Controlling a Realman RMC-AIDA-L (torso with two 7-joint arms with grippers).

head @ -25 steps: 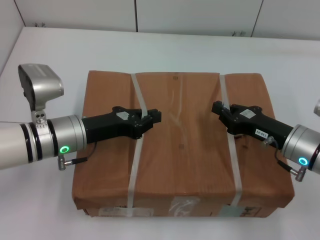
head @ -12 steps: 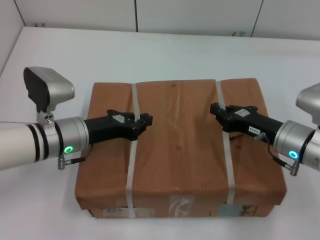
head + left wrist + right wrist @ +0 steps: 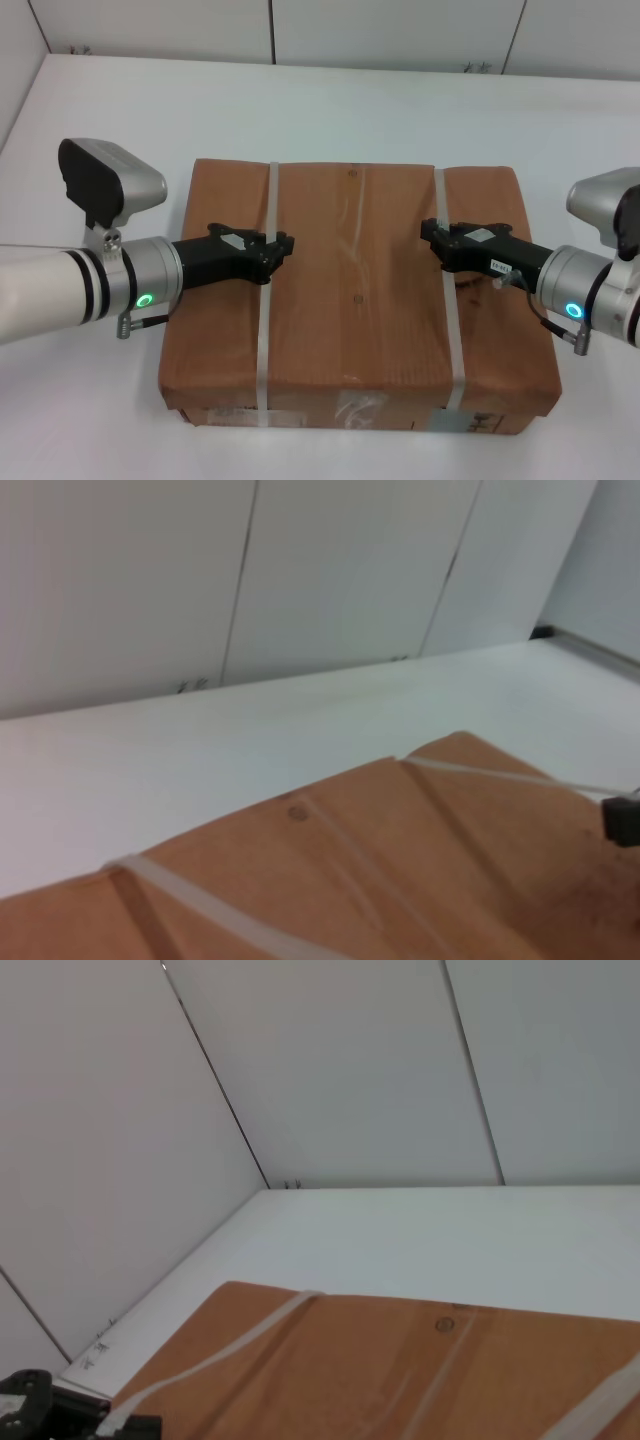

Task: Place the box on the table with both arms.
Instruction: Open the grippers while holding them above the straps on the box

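The brown paper box (image 3: 355, 300) lies flat on the white table (image 3: 350, 100), bound by two whitish straps, with tape and labels on its near side (image 3: 360, 412). My left gripper (image 3: 284, 245) lies low over the box top, shut on the left strap (image 3: 266, 320). My right gripper (image 3: 428, 233) lies over the top too, shut on the right strap (image 3: 448, 330). The left wrist view shows the box top (image 3: 400, 880) and the right gripper's tip (image 3: 622, 820). The right wrist view shows the box top (image 3: 400, 1370) and the left gripper (image 3: 40, 1410).
White wall panels (image 3: 300, 25) rise behind the table's far edge. Bare tabletop lies beyond the box and to both sides of it (image 3: 580, 150). The left arm's silver wrist housing (image 3: 105, 180) stands up beside the box's left edge.
The box has sunk and looks smaller and squarer now. The left gripper has drawn outward, and the straps that bent toward the grippers now run straight.
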